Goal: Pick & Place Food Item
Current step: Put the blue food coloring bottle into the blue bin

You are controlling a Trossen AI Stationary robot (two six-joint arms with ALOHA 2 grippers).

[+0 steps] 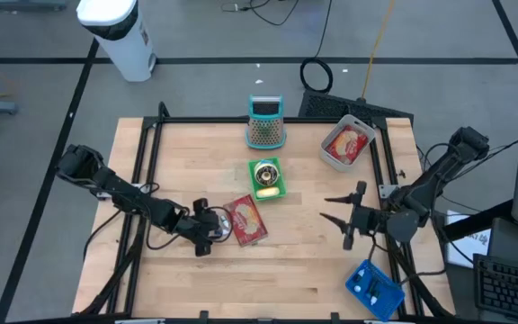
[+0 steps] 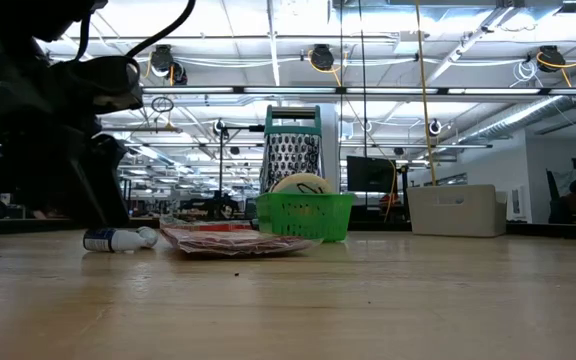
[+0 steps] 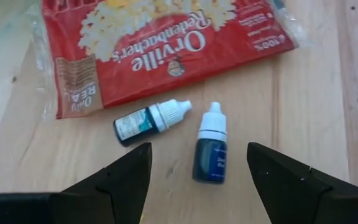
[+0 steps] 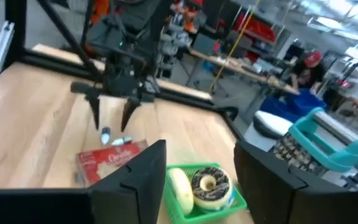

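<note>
Your left gripper (image 3: 197, 171) hangs spread wide over two dropper bottles (image 3: 211, 152); the Orville popcorn bag (image 3: 160, 43) lies beyond, upper frame. Advance past the bottles first. Right gripper (image 1: 342, 219), centre-right, waits open, empty.

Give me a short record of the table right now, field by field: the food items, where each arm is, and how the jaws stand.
popcorn bag: flat on the table, near the middle
dropper bottles: two lying beside the popcorn bag, apart from each other
green basket: holds a donut and a pale item
white bin: far right corner, holds a red packet
grater: upright beyond the basket
left gripper: over the bottles, jaws open, holding nothing
right gripper: right side, jaws open, empty
</note>
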